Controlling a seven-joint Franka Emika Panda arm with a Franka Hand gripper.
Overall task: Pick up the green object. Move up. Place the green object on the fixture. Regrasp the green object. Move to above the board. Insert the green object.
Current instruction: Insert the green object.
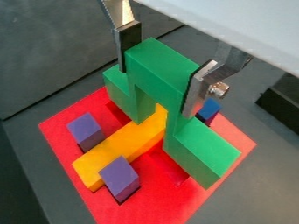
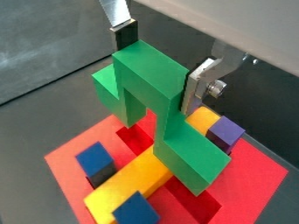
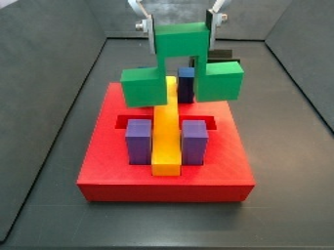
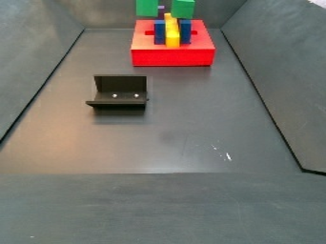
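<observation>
My gripper is shut on the green object, with its silver fingers pressed on the two sides of the raised middle. In both wrist views the piece hangs over the red board, its side arms pointing outward on either side of the long yellow bar. A side view shows the green object just above the far half of the board, in the gripper. The fixture stands apart on the floor, bare.
Two purple blocks sit in the board beside the yellow bar, with a blue block behind. Dark walls enclose the floor, and the board stands by the far wall.
</observation>
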